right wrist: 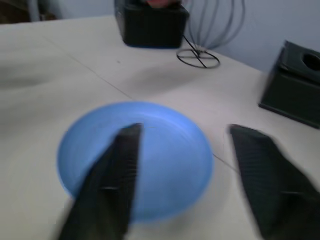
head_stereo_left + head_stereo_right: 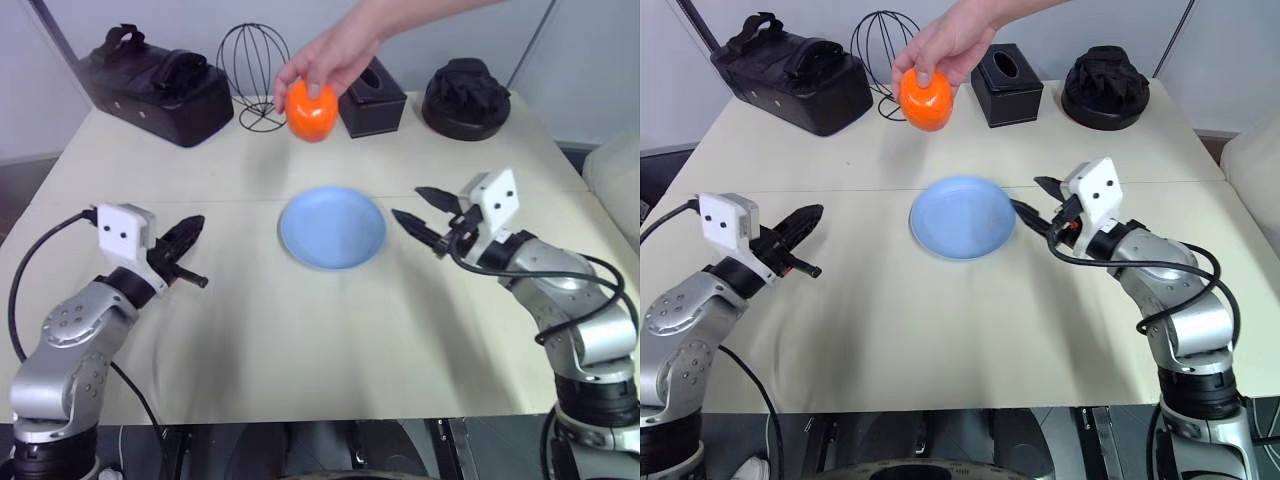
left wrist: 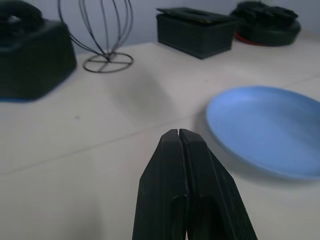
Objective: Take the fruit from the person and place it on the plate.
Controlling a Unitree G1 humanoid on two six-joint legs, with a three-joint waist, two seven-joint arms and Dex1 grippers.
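Observation:
A person's hand (image 2: 335,55) reaches in from the far side and holds the orange fruit (image 2: 311,112) in the air beyond the plate. The light blue plate (image 2: 333,228) lies flat in the middle of the table. Just right of the plate's rim, my right gripper (image 2: 418,207) is open, its two black fingers spread wide, and in the right wrist view they straddle the plate's right rim. My left gripper (image 2: 192,250) hovers left of the plate, shut with nothing in it; its pressed-together fingers (image 3: 187,190) point toward the table's far edge.
Along the table's far edge stand a black bag (image 2: 155,85), a wire frame basket (image 2: 255,70), a black tissue box (image 2: 372,98) and a black rounded object (image 2: 465,98). A seam crosses the tabletop (image 2: 300,340) behind the plate.

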